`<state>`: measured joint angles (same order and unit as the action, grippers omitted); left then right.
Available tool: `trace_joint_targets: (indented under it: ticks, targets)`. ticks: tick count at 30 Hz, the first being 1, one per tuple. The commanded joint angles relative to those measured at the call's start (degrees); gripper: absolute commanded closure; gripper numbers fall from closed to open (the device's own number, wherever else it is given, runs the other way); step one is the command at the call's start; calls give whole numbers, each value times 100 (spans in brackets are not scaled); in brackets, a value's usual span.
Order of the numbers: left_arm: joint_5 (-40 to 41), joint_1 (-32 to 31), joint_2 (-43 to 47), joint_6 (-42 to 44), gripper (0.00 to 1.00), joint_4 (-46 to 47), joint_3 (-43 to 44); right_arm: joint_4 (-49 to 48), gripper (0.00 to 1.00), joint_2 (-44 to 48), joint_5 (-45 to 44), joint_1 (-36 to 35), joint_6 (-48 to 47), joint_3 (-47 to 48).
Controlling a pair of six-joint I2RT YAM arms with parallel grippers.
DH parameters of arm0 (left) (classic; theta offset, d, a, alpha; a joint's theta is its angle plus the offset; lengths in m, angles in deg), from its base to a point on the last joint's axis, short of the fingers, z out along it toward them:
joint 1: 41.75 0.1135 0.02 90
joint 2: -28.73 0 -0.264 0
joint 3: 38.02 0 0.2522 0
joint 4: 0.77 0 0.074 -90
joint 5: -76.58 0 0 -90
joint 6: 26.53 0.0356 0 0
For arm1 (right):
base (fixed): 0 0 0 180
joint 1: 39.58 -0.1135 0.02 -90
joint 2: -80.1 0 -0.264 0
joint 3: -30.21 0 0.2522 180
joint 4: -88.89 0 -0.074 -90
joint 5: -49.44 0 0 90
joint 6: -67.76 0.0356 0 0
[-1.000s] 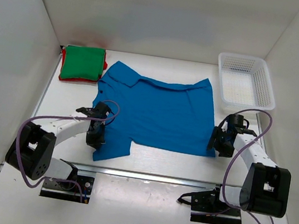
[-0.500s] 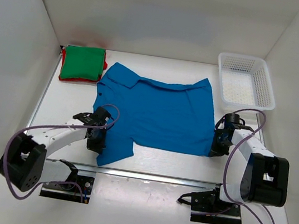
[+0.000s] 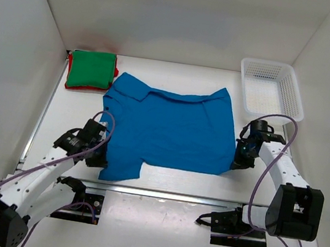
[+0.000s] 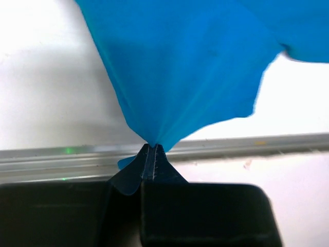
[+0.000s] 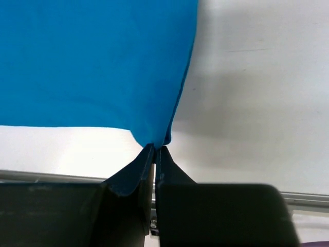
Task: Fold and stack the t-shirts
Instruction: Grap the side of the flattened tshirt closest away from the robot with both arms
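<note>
A bright blue collared t-shirt [image 3: 170, 127] lies spread across the middle of the table, collar to the left. My left gripper [image 3: 99, 158] is shut on its near left sleeve; in the left wrist view the blue cloth [image 4: 180, 77] fans out from my left gripper [image 4: 152, 147]. My right gripper [image 3: 238, 160] is shut on the near right hem corner, and the blue cloth [image 5: 97, 62] rises from my right gripper [image 5: 155, 146] in the right wrist view. A folded green t-shirt [image 3: 90, 68] rests on a red one [image 3: 78, 87] at the back left.
A white mesh basket [image 3: 271, 88] stands at the back right. White walls enclose the table on three sides. A metal rail [image 3: 167, 193] runs across the table, between the blue shirt and the arm bases.
Both grippers have closed on the blue shirt, the left on the sleeve, the right on the hem corner. The left arm lifted and the sleeve shifted slightly left.
</note>
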<state>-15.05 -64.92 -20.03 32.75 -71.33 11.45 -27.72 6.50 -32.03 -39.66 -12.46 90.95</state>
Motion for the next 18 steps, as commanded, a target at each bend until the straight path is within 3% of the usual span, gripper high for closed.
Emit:
trace_joint_targets:
  ticks: [1,9,18]
  targets:
    - [-285,103,384,-22,100,-446,-20,363,100,197,149,-229,-47,329]
    - [-241,568,218,452,100,-473,551,610,100,338,306,-124,-178,593]
    - [-65,1122,-669,742,100,388,1175,258,100,-180,746,403,-407,926]
